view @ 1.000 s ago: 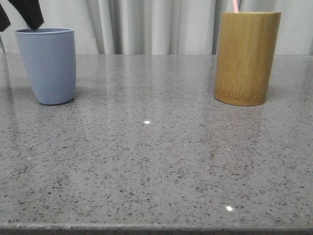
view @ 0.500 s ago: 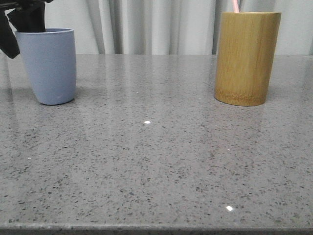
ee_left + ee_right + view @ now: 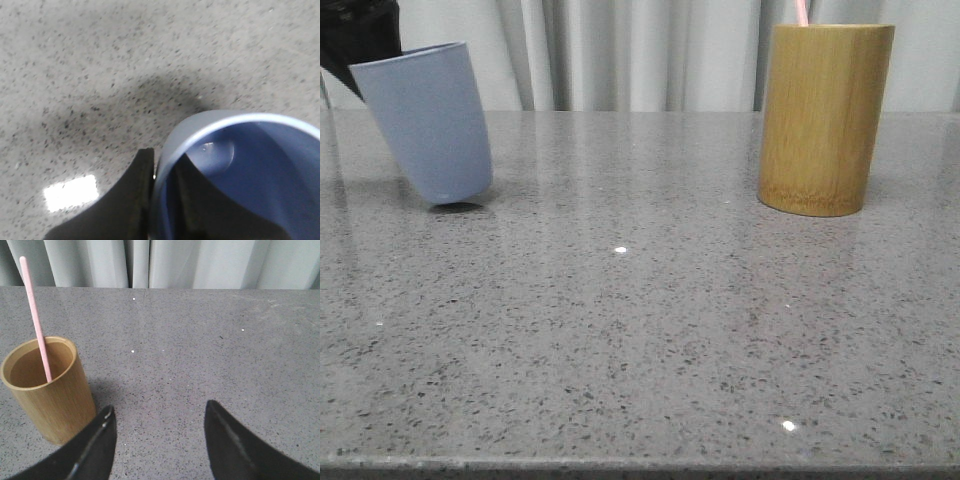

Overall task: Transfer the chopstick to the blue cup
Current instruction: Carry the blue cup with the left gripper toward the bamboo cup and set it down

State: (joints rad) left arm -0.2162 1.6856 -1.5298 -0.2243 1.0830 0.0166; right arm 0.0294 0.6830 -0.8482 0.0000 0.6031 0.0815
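Note:
The blue cup is at the far left, tilted with its base swung right and one edge off the table. My left gripper is shut on its rim, one finger outside and one inside, as the left wrist view shows; the cup is empty inside. One pale pink chopstick sticks up out of the bamboo cylinder at the right. My right gripper is open and empty above the table beside the cylinder, with the chopstick leaning inside it.
The grey speckled stone table stretches between the two containers. Pale curtains hang behind its far edge. The right gripper does not show in the front view.
My left gripper has come down onto the blue cup's rim and closed on it. The cup has tipped, its base swinging right and lifting slightly. The bamboo cylinder has not moved.

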